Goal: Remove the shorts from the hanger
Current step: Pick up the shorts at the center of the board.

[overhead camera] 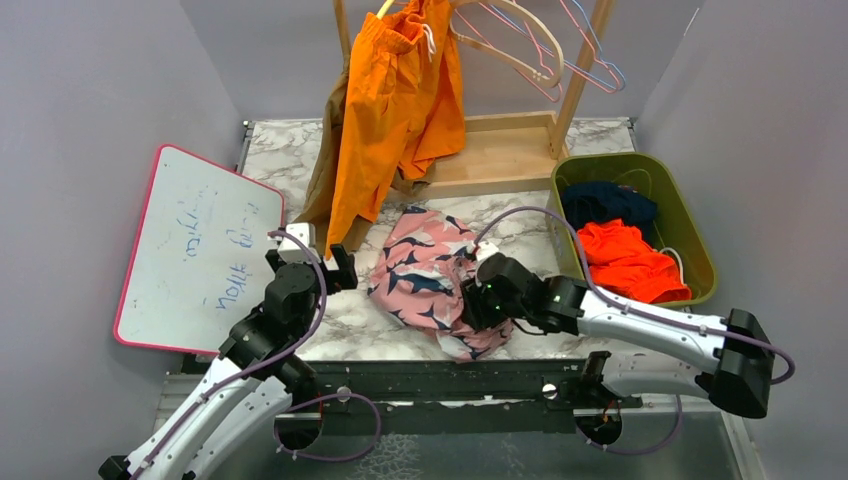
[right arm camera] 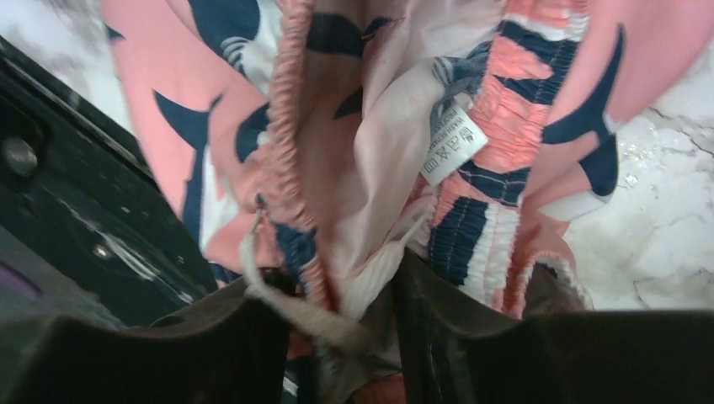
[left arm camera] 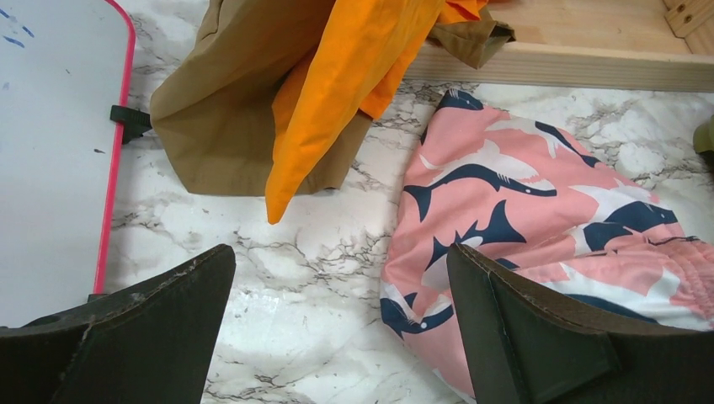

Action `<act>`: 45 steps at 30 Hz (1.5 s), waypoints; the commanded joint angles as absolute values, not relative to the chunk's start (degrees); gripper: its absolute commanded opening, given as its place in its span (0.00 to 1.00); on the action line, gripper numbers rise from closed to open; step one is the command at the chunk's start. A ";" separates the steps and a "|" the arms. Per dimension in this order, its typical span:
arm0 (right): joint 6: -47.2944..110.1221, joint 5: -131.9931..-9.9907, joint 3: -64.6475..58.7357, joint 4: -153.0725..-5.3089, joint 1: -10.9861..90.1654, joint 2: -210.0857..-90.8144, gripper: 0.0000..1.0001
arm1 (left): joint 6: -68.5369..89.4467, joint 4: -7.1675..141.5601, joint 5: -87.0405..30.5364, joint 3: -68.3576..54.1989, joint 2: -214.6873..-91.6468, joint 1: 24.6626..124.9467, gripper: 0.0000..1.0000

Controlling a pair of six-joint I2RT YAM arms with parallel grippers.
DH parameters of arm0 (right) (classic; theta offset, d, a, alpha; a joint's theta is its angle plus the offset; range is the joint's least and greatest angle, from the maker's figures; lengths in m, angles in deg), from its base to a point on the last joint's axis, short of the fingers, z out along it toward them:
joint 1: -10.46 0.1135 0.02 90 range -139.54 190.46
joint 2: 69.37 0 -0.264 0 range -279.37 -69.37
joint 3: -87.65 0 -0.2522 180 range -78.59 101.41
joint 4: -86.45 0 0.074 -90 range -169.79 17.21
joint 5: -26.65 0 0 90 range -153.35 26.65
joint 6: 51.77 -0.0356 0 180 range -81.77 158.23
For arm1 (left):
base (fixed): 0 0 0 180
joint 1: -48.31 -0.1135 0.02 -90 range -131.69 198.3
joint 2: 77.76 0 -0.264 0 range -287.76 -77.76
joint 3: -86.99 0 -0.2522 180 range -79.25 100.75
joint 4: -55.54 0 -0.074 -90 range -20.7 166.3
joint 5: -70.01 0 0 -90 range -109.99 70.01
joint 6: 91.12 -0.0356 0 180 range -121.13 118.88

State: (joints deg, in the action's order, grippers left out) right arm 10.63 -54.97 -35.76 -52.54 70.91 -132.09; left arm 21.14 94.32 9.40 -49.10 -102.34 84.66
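Pink shorts (overhead camera: 425, 275) (left arm camera: 539, 210) (right arm camera: 379, 126) with navy shark shapes lie crumpled on the marble table near the front edge. My right gripper (overhead camera: 470, 300) (right arm camera: 345, 282) sits at their right side, jaws parted, with the gathered waistband and a drawstring lying loose between the fingers. Bright orange shorts (overhead camera: 395, 110) (left arm camera: 345, 76) hang from a hanger (overhead camera: 385, 8) on the rack, with tan-brown shorts (overhead camera: 320, 180) (left arm camera: 219, 126) behind them. My left gripper (overhead camera: 320, 255) (left arm camera: 341, 261) is open over bare table, left of the pink shorts.
A wooden rack (overhead camera: 500, 150) at the back carries several bare hangers (overhead camera: 520, 45). A green bin (overhead camera: 612, 160) on the right holds navy shorts (overhead camera: 605, 205) and red-orange shorts (overhead camera: 630, 260). A pink-edged whiteboard (overhead camera: 195, 250) (left arm camera: 50, 151) leans at the left.
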 commanded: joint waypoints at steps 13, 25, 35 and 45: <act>14.10 -55.02 -24.66 -51.01 71.33 -159.15 1.00 | 21.58 93.92 9.11 -48.26 -102.05 84.16 0.99; 11.89 -41.95 -22.43 -49.58 72.24 -162.57 0.24 | 21.70 93.97 8.96 -48.23 -102.71 84.11 0.99; 12.19 -26.75 -22.32 -49.86 72.25 -135.01 0.01 | 21.77 93.98 8.95 -48.22 -103.02 84.03 0.99; 7.18 -6.38 -11.90 -31.60 72.21 -119.22 0.01 | 21.81 94.00 8.75 -48.21 -103.41 83.84 0.99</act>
